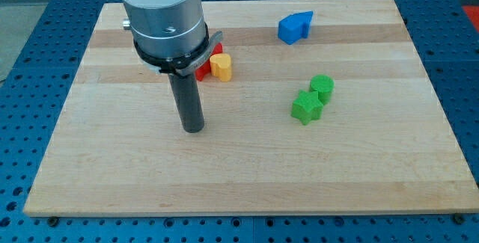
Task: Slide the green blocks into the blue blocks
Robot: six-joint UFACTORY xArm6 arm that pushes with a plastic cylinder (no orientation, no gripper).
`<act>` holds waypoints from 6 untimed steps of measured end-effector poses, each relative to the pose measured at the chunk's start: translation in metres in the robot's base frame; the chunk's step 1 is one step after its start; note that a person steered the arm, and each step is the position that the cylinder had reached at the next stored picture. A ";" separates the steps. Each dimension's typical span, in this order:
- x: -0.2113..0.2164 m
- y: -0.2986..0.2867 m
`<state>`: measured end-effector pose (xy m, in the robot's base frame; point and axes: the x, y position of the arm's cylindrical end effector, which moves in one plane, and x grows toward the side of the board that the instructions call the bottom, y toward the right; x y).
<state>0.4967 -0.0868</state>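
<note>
A green star block (307, 108) lies right of the board's middle, touching a green cylinder (322, 88) just above and to its right. Blue blocks (295, 27) sit together near the view's top, right of centre; their shapes are hard to separate. My tip (193, 128) rests on the board left of centre, well to the left of the green blocks and far below-left of the blue ones, touching no block.
A yellow block (221, 66) and a red block (205, 70), partly hidden behind the arm's body, sit just above my tip. The wooden board (247, 176) lies on a blue perforated table (464, 86).
</note>
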 end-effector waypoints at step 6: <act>-0.025 0.229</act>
<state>0.4719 0.1427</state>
